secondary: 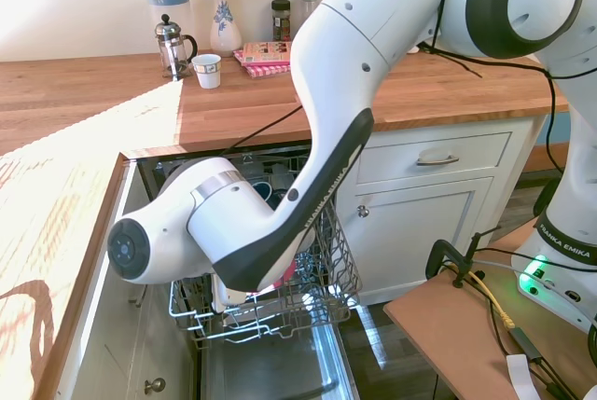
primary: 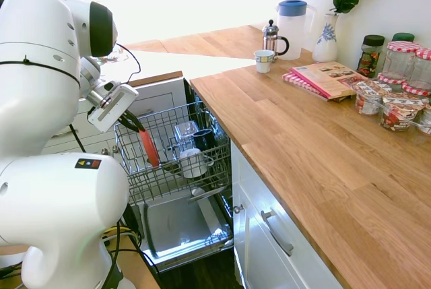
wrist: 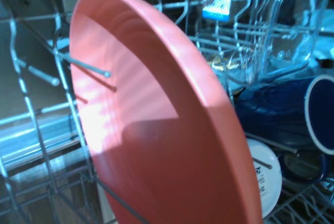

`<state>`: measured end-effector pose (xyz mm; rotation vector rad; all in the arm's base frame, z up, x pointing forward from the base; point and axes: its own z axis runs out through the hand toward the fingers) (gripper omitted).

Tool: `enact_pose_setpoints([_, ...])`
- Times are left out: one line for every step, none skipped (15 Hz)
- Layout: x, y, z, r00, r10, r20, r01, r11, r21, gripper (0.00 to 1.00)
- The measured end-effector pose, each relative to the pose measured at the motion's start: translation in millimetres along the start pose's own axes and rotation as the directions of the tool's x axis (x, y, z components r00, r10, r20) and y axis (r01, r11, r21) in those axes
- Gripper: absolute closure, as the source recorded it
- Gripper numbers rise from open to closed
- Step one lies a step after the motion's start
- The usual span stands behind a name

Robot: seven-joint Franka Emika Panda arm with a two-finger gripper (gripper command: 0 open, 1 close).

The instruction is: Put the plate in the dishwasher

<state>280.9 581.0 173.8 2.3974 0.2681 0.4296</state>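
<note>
We see the gripper [primary: 135, 124] reaching down into the pulled-out wire rack [primary: 168, 168] of the dishwasher [primary: 182, 228], its dark fingers closed on the upper edge of the plate [primary: 149, 147]; the plate stands on edge among the rack's tines, tilted, showing in the first exterior view as a thin red strip just below the fingers; in the wrist view the plate [wrist: 156, 130] fills most of the picture, its coral hollow turned toward the camera, with a wire tine [wrist: 83, 66] lying across it; whether its lower rim already rests on the rack we cannot tell.

Beside the plate in the rack sit a clear plastic container [primary: 185, 130], a dark blue mug [primary: 203, 139] and a white mug [primary: 192, 162]; the wrist view shows the blue mug [wrist: 292, 114] with a pale rim next to the plate. Below the rack the steel inner door [primary: 178, 225] lies open and shiny.

From the second exterior view the arm hides the gripper almost wholly; only a sliver of red [secondary: 287, 274] peeks out behind it, over the rack [secondary: 308, 302].

On the wooden counter [primary: 316, 141] above the dishwasher stand a French press [primary: 272, 38], a white jug with a blue lid [primary: 294, 25], a small cup [primary: 264, 60], a vase with red roses [primary: 328, 36], a book [primary: 326, 77] and several jars [primary: 404, 60].
</note>
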Motion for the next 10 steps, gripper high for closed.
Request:
enact_pose_setpoints([1,2,-5,0.999,-0.007,0.049,0.007,1.000,0.003,0.00])
enact_pose_setpoints([2,5,-12,0.994,-0.016,0.104,0.015,1.000,0.010,0.00])
enact_pose_setpoints([6,11,-24,0.987,-0.022,0.157,0.019,1.000,0.023,0.00])
enact_pose_setpoints([14,21,-38,0.980,-0.022,0.198,0.015,0.999,0.035,0.00])
enact_pose_setpoints([28,35,-51,0.974,-0.013,0.225,0.003,0.999,0.047,0.00])
enact_pose_setpoints([46,53,-62,0.969,0.000,0.249,-0.014,0.998,0.058,0.00])
enact_pose_setpoints([67,74,-71,0.964,0.016,0.266,-0.035,0.997,0.069,0.00])
enact_pose_setpoints([92,99,-79,0.960,0.037,0.279,-0.061,0.995,0.080,0.00])
enact_pose_setpoints([116,127,-84,0.953,0.062,0.296,-0.092,0.992,0.090,0.00])
enact_pose_setpoints([141,159,-87,0.945,0.088,0.314,-0.125,0.987,0.098,0.00])
